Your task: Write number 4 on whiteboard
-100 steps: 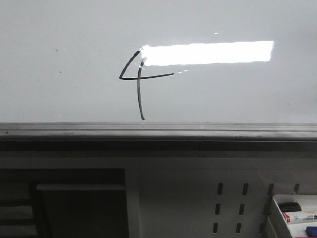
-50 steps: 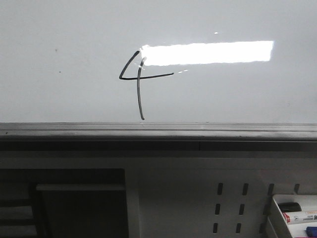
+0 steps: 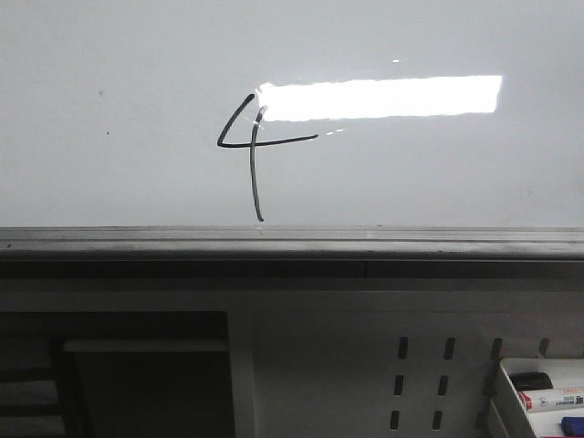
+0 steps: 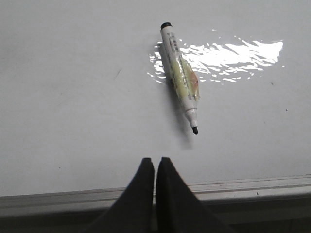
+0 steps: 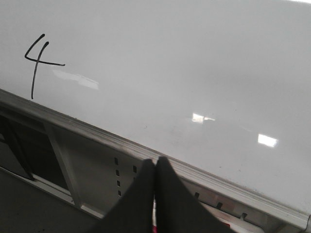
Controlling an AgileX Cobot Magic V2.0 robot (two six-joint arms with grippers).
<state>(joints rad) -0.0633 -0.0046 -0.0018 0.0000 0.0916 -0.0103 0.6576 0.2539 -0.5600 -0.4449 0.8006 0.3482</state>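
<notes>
Whiteboard [image 3: 137,55] bears number 4 [image 3: 255,146]; tray [image 3: 511,401] holds markers [image 3: 547,400]; both grippers' fingers pressed together, empty

The number 4 [image 3: 254,151] is sitting finished on the whiteboard [image 3: 438,173] in thin black strokes, open-topped, its long stem curving toward the grey rail. From the right wrist, it is lying well away from the jaws.

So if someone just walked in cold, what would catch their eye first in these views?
Probably the black number 4 drawn on the whiteboard, its top running into a bright rectangular light reflection. Next, the uncapped marker lying loose on the board in the left wrist view, beyond the shut left claw.
</notes>
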